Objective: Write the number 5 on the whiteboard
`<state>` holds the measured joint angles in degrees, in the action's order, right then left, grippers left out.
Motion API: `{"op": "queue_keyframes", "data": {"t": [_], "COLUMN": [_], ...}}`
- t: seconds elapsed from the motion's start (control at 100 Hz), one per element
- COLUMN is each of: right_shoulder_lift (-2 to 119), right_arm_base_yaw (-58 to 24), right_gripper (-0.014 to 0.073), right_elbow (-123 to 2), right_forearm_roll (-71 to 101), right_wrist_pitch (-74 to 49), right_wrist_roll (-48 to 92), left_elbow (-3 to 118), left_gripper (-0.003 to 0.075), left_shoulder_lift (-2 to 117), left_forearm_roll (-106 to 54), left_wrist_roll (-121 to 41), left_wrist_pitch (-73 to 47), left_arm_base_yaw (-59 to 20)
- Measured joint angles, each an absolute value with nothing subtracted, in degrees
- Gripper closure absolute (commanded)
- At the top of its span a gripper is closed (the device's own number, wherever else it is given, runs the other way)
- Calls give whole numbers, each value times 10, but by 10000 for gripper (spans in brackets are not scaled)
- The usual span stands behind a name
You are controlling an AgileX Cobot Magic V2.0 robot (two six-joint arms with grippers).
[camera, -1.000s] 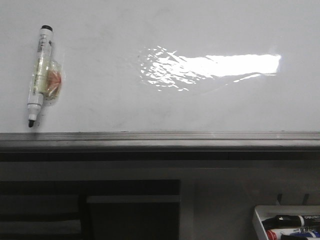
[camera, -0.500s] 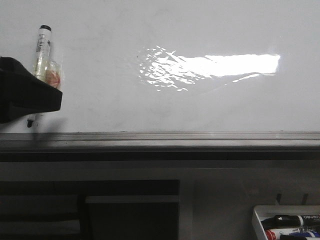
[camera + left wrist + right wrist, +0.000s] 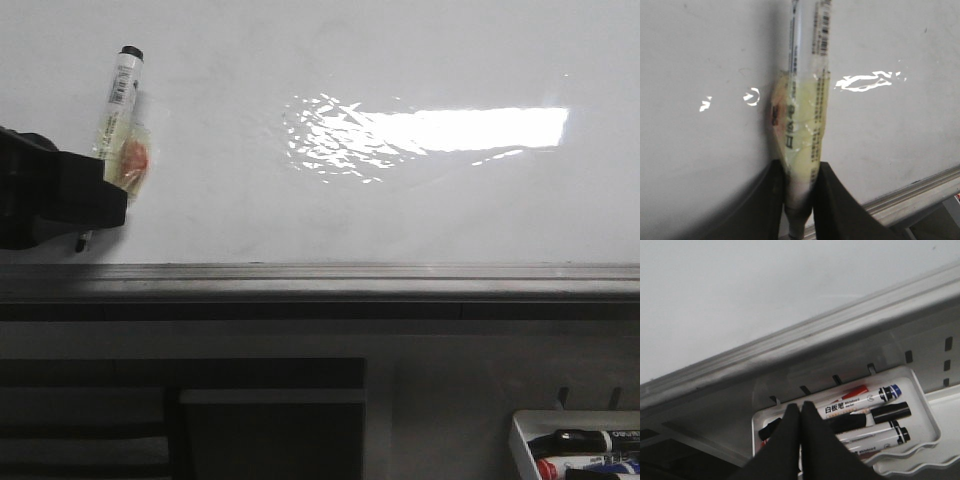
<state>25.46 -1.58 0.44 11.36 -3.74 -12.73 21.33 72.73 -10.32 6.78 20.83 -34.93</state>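
The whiteboard [image 3: 330, 200] is glossy white with a bright glare and a dark grey edge rail [image 3: 330, 280]. No number 5 shows on it. A white marker [image 3: 118, 110] with a yellowish taped wrap and a black end lies against the board at the left, tilted. My left gripper [image 3: 100, 200] is shut on its lower part. In the left wrist view the two black fingers [image 3: 799, 175] clamp the marker [image 3: 802, 100] just above the tip, near the rail. My right gripper [image 3: 800, 412] is shut and empty, over the marker tray.
A small white tray [image 3: 520, 440] with several markers hangs below the rail at the lower right; it also shows in the right wrist view [image 3: 925, 410]. Dark shelving [image 3: 260, 420] sits under the rail.
My left gripper came in from the left and took hold of the marker. The marker's top end has moved right and it now leans more.
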Motion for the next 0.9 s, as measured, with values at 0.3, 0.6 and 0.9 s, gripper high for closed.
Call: {"op": "queue_keyframes", "data": {"t": [0.3, 0.6, 0.9], "right_shoulder_lift": [255, 255, 297], "right_arm_base_yaw": [-56, -157, -288], "right_gripper": [644, 644, 496], "right_elbow": [-63, -154, -234], "right_forearm_roll": [114, 114, 113], "right_wrist_pitch": [-111, -119, -175], "right_wrist_roll": [-114, 29, 36], "left_elbow": [212, 211, 211], "left_gripper": [741, 741, 741], "left_shoulder_lift": [697, 636, 635], "left_forearm_roll": [-5, 225, 443], "left_wrist_roll": [68, 68, 68], "left_wrist_pitch": [183, 198, 264], "left_arm_base_yaw": [-343, -342, -342]}}
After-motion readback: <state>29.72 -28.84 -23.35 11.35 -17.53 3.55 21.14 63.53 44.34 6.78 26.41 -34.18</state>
